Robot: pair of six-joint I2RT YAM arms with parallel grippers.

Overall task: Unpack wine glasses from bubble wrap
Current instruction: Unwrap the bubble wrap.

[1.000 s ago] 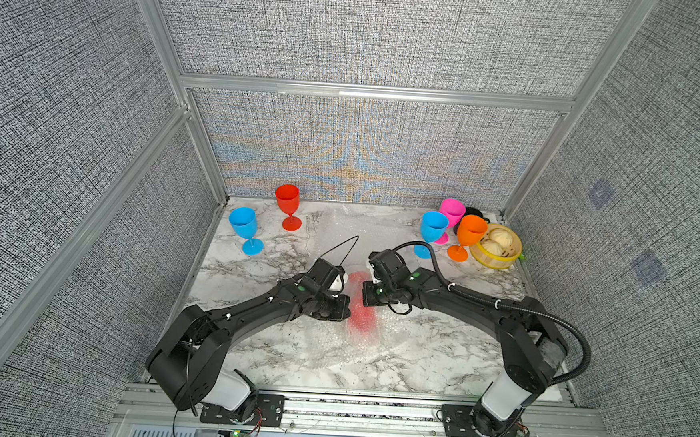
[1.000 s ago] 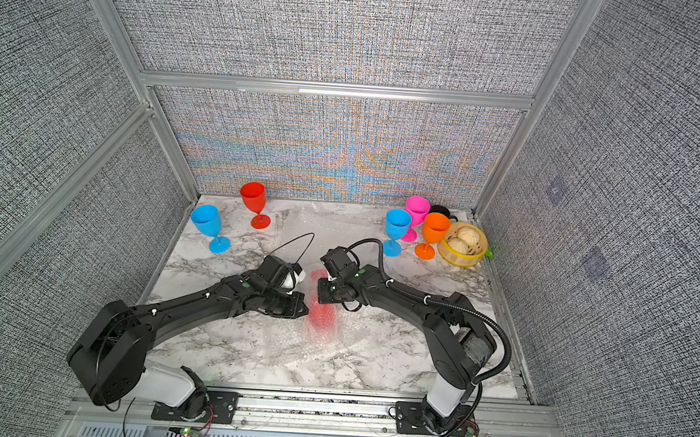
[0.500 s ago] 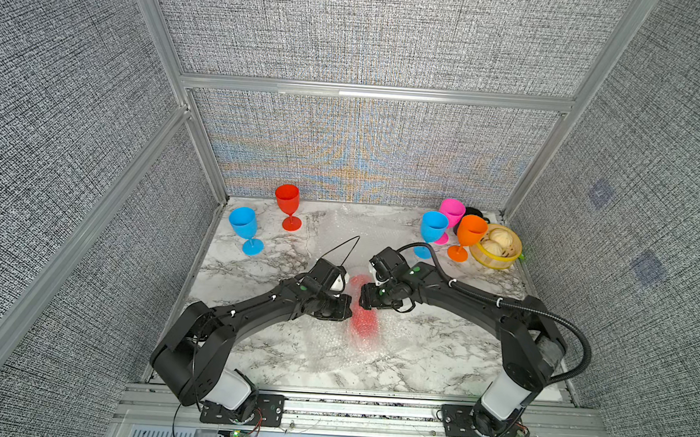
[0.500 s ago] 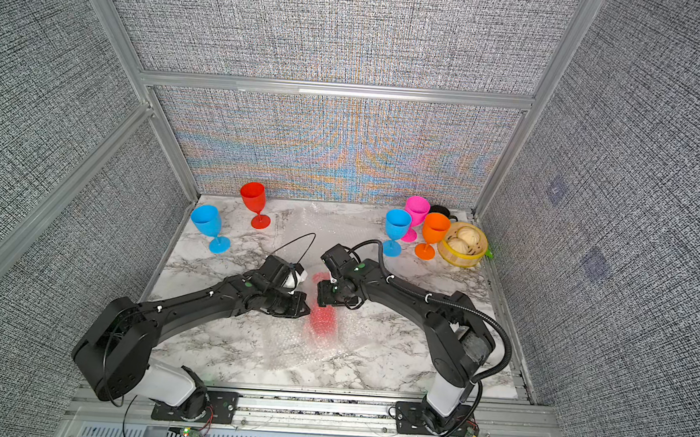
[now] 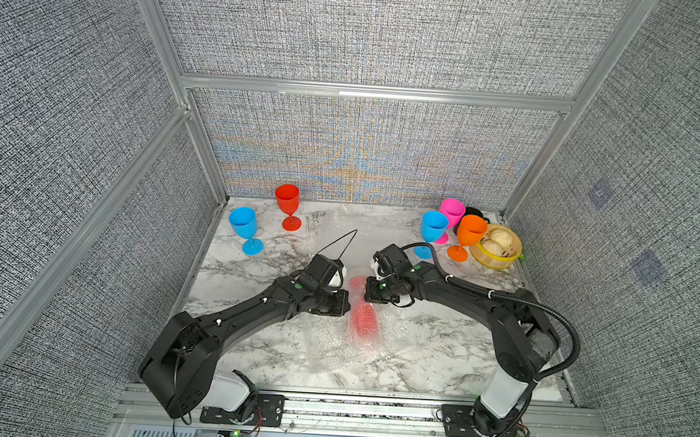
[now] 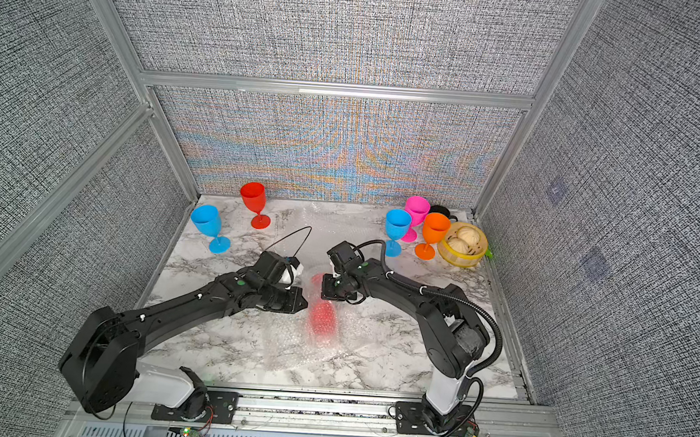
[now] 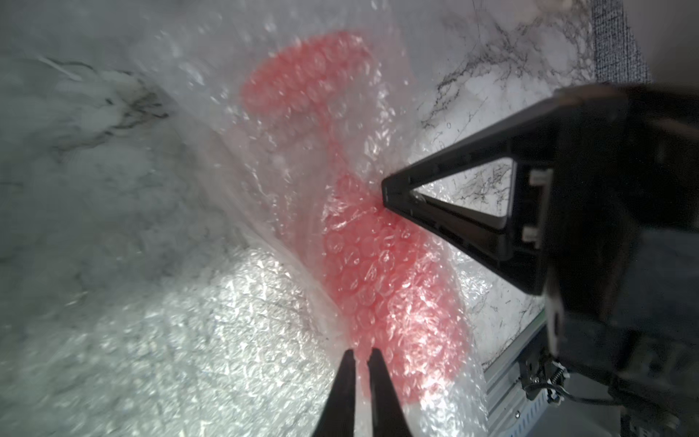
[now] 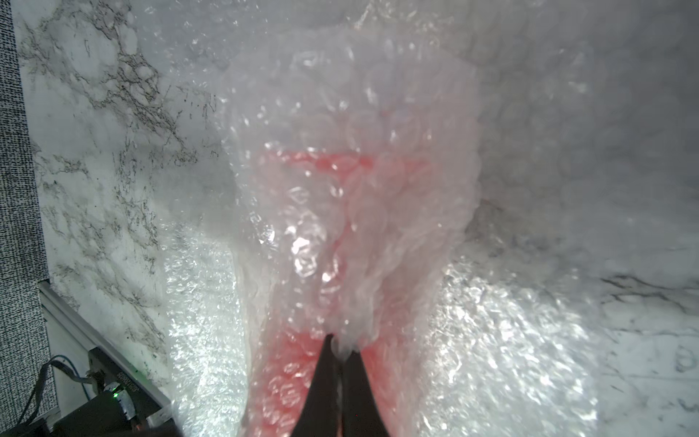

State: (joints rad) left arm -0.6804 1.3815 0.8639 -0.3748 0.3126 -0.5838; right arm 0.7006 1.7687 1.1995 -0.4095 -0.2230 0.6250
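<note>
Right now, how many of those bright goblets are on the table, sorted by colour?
Red: 2, the upright red goblet and the wrapped red goblet
Blue: 2, the left blue goblet and the right blue goblet
Pink: 1, the pink goblet
Orange: 1, the orange goblet
Total: 6

Both top views look steeply down from high above the near edge, taking in the whole counter and the far wall, almost identically. The left wrist view hugs the left pincer, the right wrist view the right pincer. Both face the same bubble wrap around a red goblet at close range.
</note>
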